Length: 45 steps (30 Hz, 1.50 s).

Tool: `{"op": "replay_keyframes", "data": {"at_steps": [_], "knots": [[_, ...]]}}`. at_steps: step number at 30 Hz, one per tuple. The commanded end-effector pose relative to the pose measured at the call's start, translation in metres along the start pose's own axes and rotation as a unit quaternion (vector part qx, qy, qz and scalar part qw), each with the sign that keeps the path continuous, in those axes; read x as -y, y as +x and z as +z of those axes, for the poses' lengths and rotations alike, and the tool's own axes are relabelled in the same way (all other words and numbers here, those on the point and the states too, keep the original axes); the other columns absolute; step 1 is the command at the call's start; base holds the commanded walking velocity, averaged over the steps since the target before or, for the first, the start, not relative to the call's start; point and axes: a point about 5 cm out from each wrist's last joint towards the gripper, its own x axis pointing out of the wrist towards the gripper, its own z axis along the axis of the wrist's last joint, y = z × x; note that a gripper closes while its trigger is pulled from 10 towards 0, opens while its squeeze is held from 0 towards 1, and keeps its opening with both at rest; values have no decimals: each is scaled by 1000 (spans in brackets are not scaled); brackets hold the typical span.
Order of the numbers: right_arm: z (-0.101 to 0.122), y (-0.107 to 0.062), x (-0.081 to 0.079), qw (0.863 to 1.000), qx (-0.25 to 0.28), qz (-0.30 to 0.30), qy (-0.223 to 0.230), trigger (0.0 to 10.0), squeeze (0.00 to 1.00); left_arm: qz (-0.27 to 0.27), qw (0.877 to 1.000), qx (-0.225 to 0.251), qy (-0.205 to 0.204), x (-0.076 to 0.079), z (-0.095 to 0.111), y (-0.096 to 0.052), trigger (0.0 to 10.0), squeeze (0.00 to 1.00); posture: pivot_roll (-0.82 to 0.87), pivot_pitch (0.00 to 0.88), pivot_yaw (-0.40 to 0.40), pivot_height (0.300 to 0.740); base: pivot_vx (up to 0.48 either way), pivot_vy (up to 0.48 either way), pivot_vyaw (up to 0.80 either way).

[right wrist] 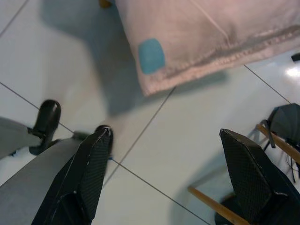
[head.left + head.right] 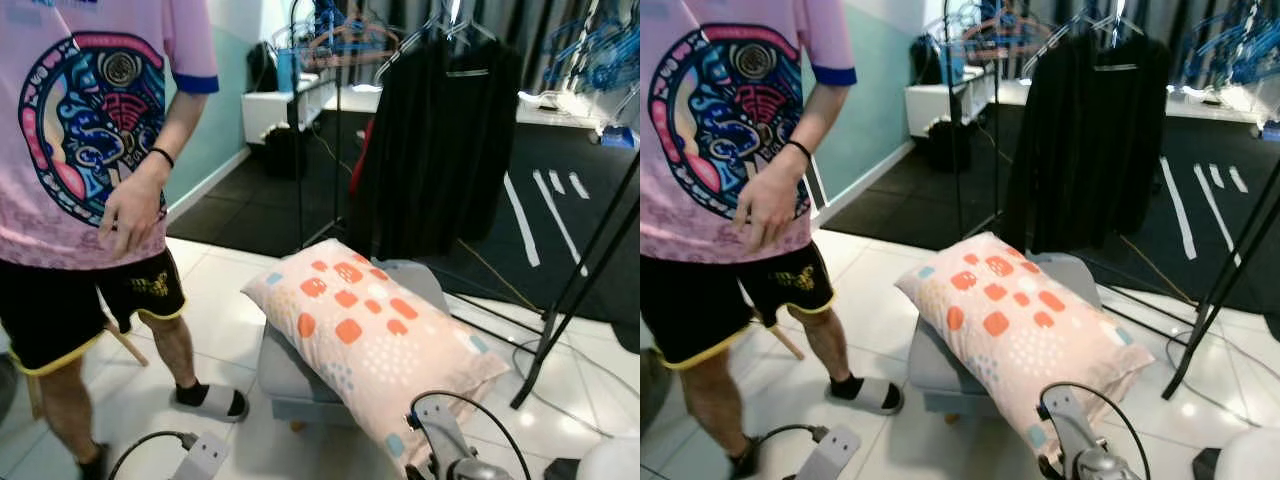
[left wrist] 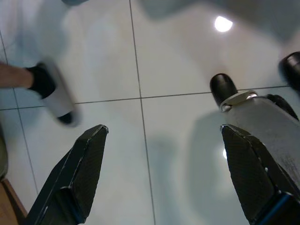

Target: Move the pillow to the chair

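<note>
A pink pillow with orange squares lies slantwise across the seat of a grey-blue chair, and its near corner overhangs the seat edge. My left gripper hangs open over bare white floor tiles with nothing between its fingers. My right gripper is open too, low beside the chair. The pillow's overhanging corner, with a blue patch, lies beyond its fingertips, untouched. My silver forearms rise at the bottom of the eye views.
A person in a pink T-shirt and black shorts stands close on the left, one slippered foot near the chair. A rack with a black garment stands behind the chair. A black stand leg and cables cross the floor on the right.
</note>
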Motion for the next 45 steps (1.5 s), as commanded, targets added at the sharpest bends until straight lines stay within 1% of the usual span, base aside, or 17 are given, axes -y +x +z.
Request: {"op": "replay_keyframes", "data": {"at_steps": [1, 7, 10, 13, 18, 24, 36, 45], "knots": [[-3, 0, 2, 1000, -6, -5, 6, 10000, 0, 0, 1000, 4, -1, 1, 2, 0, 10000, 0, -183, 12, -26, 740, 0, 0, 0], [-3, 0, 2, 1000, -7, -6, 5, 10000, 0, 5, 1000, 6, -7, 1, 1, 0, 10000, 0, -182, 10, -27, 740, 0, 0, 0], [-3, -1, 2, 1000, -8, -7, 3, 10000, 0, -2, 1000, 7, 1, 2, 2, 0, 10000, 0, -181, 13, -27, 740, 0, 0, 0], [-4, -1, 3, 1000, -8, -8, 3, 10000, 0, -6, 1000, 6, 6, 2, 2, 0, 10000, 0, -181, 13, -27, 740, 0, -480, 0], [-3, -1, 3, 1000, -7, -8, 3, 10000, 0, -2, 1000, 6, 3, 2, 2, 0, 10000, 0, -181, 17, -27, 740, 0, -480, 0], [-3, -1, 3, 1000, -7, -8, 2, 10000, 0, 15, 1000, 12, -9, 0, 2, 0, 10000, 0, -181, 16, -27, 740, 0, 0, 0], [-3, 0, 1, 1000, -7, -8, 3, 10000, 0, 23, 1000, 16, -3, -2, 2, 0, 10000, 0, -174, 0, -27, 740, 0, 0, 0], [-3, 0, 2, 1000, -8, -9, 2, 10000, 0, 32, 999, 19, -12, -2, 3, 0, 10000, 0, -166, 0, -35, 740, 0, 0, 0]]}}
